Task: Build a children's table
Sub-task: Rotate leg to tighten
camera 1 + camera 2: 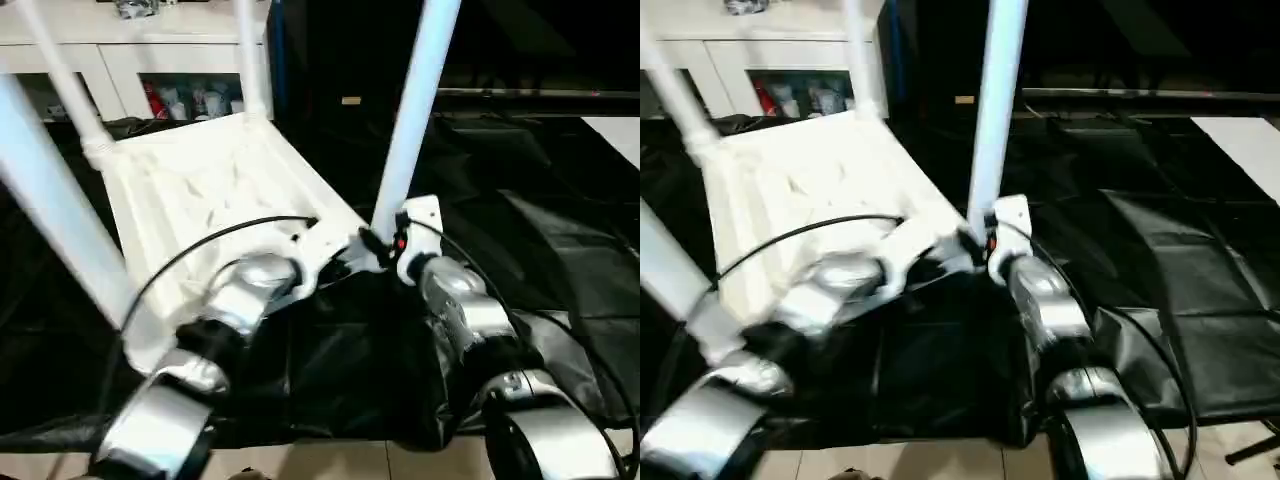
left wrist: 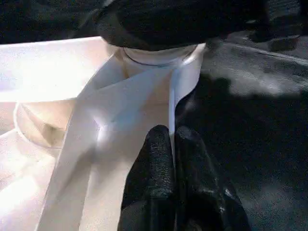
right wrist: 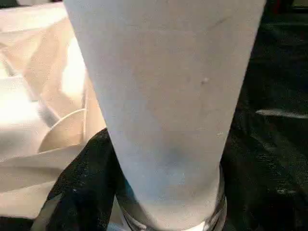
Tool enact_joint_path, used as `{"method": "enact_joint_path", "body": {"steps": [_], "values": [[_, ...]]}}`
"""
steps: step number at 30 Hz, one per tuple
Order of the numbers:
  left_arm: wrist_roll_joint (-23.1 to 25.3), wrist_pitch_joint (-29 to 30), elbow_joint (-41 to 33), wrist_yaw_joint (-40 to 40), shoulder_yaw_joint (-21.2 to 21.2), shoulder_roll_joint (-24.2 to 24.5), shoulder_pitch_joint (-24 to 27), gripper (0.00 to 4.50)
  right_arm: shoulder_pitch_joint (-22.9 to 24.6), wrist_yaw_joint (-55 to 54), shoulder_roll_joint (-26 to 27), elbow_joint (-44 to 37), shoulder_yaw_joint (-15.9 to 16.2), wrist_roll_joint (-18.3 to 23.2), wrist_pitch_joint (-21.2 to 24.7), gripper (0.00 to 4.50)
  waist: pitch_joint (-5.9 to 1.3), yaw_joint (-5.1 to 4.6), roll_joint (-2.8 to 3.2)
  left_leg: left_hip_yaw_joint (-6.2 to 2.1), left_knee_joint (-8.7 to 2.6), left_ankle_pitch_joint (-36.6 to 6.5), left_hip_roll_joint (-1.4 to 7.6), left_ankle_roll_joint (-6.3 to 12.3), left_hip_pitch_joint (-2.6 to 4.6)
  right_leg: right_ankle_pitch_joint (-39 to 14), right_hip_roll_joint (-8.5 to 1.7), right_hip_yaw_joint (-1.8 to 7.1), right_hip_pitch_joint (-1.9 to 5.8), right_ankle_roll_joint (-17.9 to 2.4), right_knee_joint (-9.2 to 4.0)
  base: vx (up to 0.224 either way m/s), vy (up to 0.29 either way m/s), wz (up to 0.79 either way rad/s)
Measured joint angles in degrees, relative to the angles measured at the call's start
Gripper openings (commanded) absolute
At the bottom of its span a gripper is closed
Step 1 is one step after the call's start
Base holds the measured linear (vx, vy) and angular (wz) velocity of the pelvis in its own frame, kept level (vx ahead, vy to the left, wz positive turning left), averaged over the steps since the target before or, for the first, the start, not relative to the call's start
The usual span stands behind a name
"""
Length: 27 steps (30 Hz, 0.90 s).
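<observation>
White leg (image 1: 415, 110) stands upright in right pincer (image 1: 385, 245)'s grip; closed left pincer (image 2: 173, 144) pinches tabletop (image 1: 200, 190) rim beside it.

No text or label can be read.

Looks like a lab/demo room, not a home: work table (image 1: 560, 250) draped in black sheeting, cables trailing over it. Behind the table, a white cabinet (image 1: 130, 60) w/ open shelf of small colourful items (image 1: 190, 100). Pale tile floor (image 1: 340, 462) in front of the table.
</observation>
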Motion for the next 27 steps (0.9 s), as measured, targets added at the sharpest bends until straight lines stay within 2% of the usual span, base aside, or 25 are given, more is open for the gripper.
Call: {"method": "enact_joint_path", "body": {"steps": [4,6,12,15,19,22,27], "values": [[0.16,-0.49,0.25,-0.01,0.00,0.17,0.02,0.00,-0.14,-0.08,0.07,1.51,-0.78,0.07,-2.17,2.63,0.00,0.06,-0.01,0.00,0.00,0.01,0.00,0.01,0.00,0.00,-0.01,0.00,0.01,0.00,-0.02,0.000,0.000,0.00],[0.16,-0.70,0.24,-0.23,-0.01,0.32,0.05,0.00,-0.13,0.95,0.15,1.85,-1.62,0.92,-2.64,3.19,0.01,0.08,-0.02,0.00,-0.02,0.00,0.00,0.01,-0.01,0.00,-0.02,-0.01,0.00,0.00,-0.01,0.000,0.000,0.00],[0.14,-2.55,-0.26,-2.34,-0.06,1.97,0.66,0.00,1.09,6.46,-0.81,2.76,-1.57,1.72,-3.72,3.80,0.04,-0.18,-0.06,0.00,-0.17,0.01,0.02,0.01,-0.04,0.00,0.02,-0.02,-0.11,0.00,0.00,0.000,0.000,0.00],[0.02,-3.99,-2.49,-5.88,-0.35,3.86,2.32,0.00,3.22,13.65,-3.13,-0.06,-0.29,2.03,-3.64,4.00,0.05,-0.06,-0.04,0.00,-0.25,0.01,0.05,0.02,-0.05,0.00,0.03,-0.09,-0.14,0.01,0.00,0.000,0.000,0.00],[-1.10,-6.78,-6.17,-13.31,-0.63,7.57,5.19,0.00,7.28,27.22,-9.08,-6.92,2.09,3.43,-2.83,4.43,0.07,0.44,0.06,0.00,-0.23,0.01,0.10,0.02,-0.10,-0.01,0.03,-0.16,-0.14,0.02,0.00,0.000,0.000,0.00],[-1.54,-8.02,-7.72,-16.71,-0.91,9.30,6.41,0.00,9.64,35.10,-12.08,-12.31,4.37,4.67,-0.76,4.48,0.08,0.58,0.08,0.00,-0.18,0.01,0.10,0.02,-0.12,-0.01,0.03,-0.17,-0.13,0.02,0.00,0.000,0.000,0.00],[-3.38,-8.24,-11.90,-22.67,-1.10,11.99,9.05,0.00,12.02,42.73,-15.81,-16.25,7.24,4.71,-0.46,4.48,0.08,0.91,0.09,0.00,-0.18,0.01,0.11,0.02,-0.17,-0.02,0.03,-0.17,-0.15,0.02,-0.07,0.000,0.000,0.00]]}}
